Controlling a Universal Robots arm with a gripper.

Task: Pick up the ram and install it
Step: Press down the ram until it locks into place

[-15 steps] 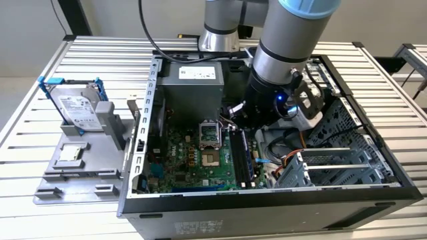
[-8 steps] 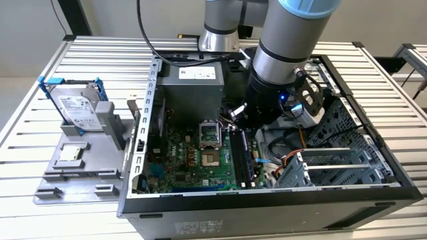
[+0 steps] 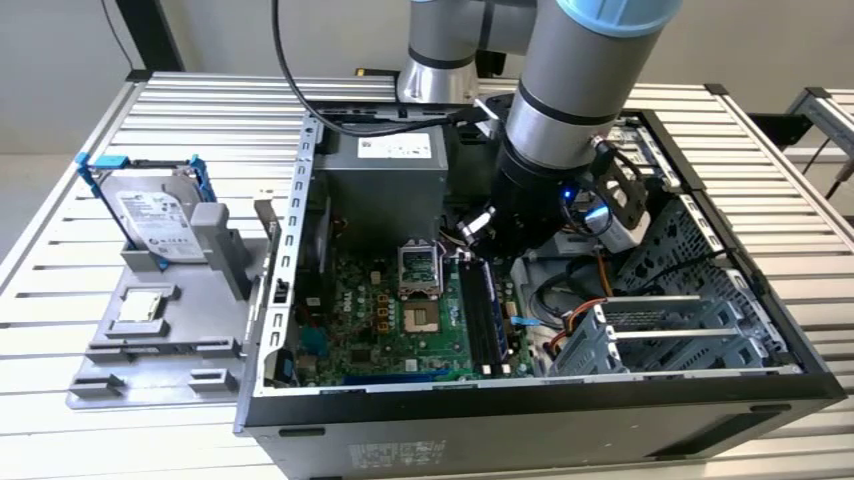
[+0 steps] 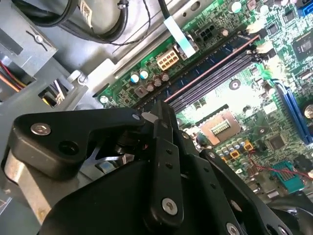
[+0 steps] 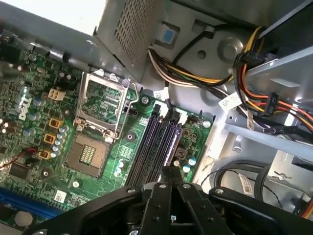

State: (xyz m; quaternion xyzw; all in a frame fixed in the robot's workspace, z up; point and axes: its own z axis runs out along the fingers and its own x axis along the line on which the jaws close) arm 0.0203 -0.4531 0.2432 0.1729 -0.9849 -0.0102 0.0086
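My gripper (image 3: 481, 243) is down inside the open computer case (image 3: 534, 400), above the far end of the long black memory slots (image 3: 483, 318). In both wrist views its fingertips (image 4: 155, 115) (image 5: 171, 172) are pressed together with nothing visible between them, hovering just over the slots (image 4: 215, 63) (image 5: 155, 147). A narrow blue strip, the ram (image 3: 503, 315), stands on edge along the slots in the exterior view. In the wrist views I cannot tell it apart from the slots.
A silver hard drive in blue brackets (image 3: 154, 215) stands on a grey fixture (image 3: 147, 330) at the exterior view's left. Inside the case are the power supply (image 3: 380, 165), the processor socket (image 3: 418, 265), a metal drive cage (image 3: 667, 335) and cable bundles (image 5: 264, 98).
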